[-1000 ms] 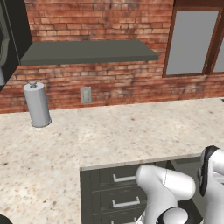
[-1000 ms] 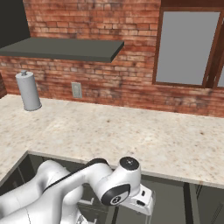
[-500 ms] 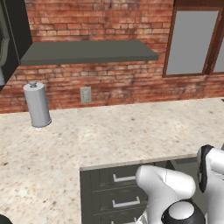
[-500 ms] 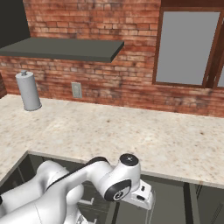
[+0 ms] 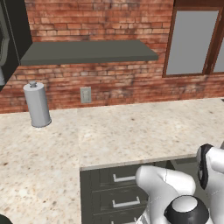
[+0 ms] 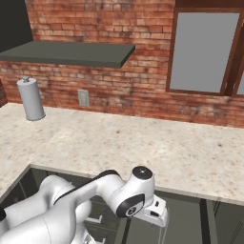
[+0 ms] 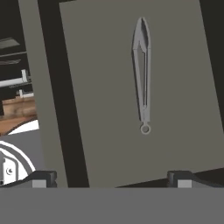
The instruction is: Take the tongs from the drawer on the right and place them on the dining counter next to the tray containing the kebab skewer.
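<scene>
The tongs (image 7: 143,74) lie flat on the floor of the open drawer (image 7: 100,131), straight ahead of the end effector (image 7: 111,178) and apart from it. End effector jaws stand wide, holding nothing. Remaining steps: grasp, lift, transfer to the dining tabletop.

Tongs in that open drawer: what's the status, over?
Fingers open, above the drawer. Tongs lying flat on the drawer floor, untouched, ring end nearest the fingers. Nothing in the way.
</scene>
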